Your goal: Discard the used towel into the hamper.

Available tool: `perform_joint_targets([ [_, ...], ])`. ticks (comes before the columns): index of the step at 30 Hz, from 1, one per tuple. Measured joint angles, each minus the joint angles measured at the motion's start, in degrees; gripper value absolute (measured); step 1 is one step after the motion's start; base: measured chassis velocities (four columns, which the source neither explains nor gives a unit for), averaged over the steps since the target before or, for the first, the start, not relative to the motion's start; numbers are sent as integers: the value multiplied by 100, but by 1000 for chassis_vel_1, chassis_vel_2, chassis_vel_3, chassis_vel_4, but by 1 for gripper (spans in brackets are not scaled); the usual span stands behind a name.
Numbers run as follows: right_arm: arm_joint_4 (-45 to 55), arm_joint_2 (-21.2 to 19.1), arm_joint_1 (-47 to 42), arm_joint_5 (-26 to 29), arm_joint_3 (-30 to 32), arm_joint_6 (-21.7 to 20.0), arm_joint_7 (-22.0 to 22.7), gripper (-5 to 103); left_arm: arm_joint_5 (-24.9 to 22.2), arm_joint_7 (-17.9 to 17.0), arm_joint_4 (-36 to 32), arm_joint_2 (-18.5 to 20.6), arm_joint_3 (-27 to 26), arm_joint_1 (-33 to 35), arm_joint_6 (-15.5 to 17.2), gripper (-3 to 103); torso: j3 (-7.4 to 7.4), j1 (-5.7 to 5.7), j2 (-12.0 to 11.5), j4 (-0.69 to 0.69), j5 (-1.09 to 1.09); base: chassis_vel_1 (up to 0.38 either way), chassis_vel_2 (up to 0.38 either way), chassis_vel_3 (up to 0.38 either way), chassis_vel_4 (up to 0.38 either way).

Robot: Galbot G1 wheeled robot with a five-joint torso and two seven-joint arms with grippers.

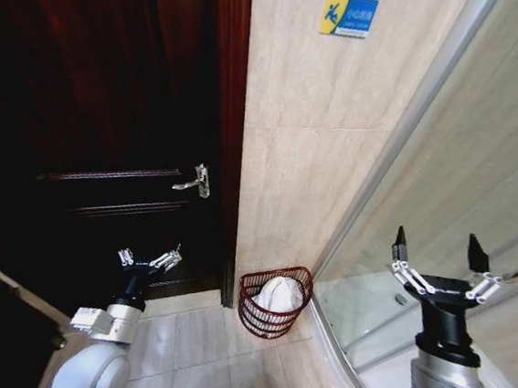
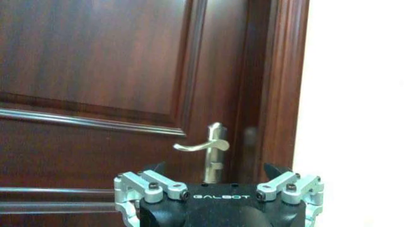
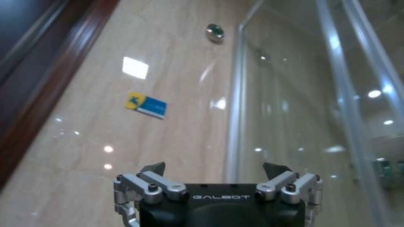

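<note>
One dark wooden door [image 1: 110,116] takes up the left half of the head view, shut against its reddish-brown frame [image 1: 228,136]. Beside it runs one wall of beige marble tiles [image 1: 308,162], and to the right of that stands one curved glass shower enclosure [image 1: 444,175] with a pale metal edge.

One hamper [image 1: 273,301], a round dark red openwork basket, sits on the tiled floor [image 1: 189,343] at the foot of the wall, between the door frame and the shower's curved base. One white towel [image 1: 280,294] lies bundled inside it, its top just below the rim.

Two grippers show. The left gripper [image 1: 149,259] is raised low in front of the door, to the left of the hamper and well apart from it; its fingers are spread wide and hold nothing. In the left wrist view the left gripper faces the door with the handle between its fingertips and beyond them. The right gripper [image 1: 435,248] is held higher, in front of the shower glass, to the right of the hamper and above it, also well apart; its two fingers [image 1: 400,242] point upward, spread wide and empty.

One silver lever handle [image 1: 195,182] is on the door. One small blue and yellow sign [image 1: 349,15] is fixed high on the tiles. In the right wrist view, one round metal fitting [image 3: 215,31] sits on the wall above the sign.
</note>
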Motion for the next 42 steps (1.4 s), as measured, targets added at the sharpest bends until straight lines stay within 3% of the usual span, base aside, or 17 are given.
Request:
perform_joint_targets([
  [42,-25,-122,225,447,623,142,226,100,0,0,0,0,0,0,0,100,0,0,0,-2,-1,-110,-116,-113,-114],
])
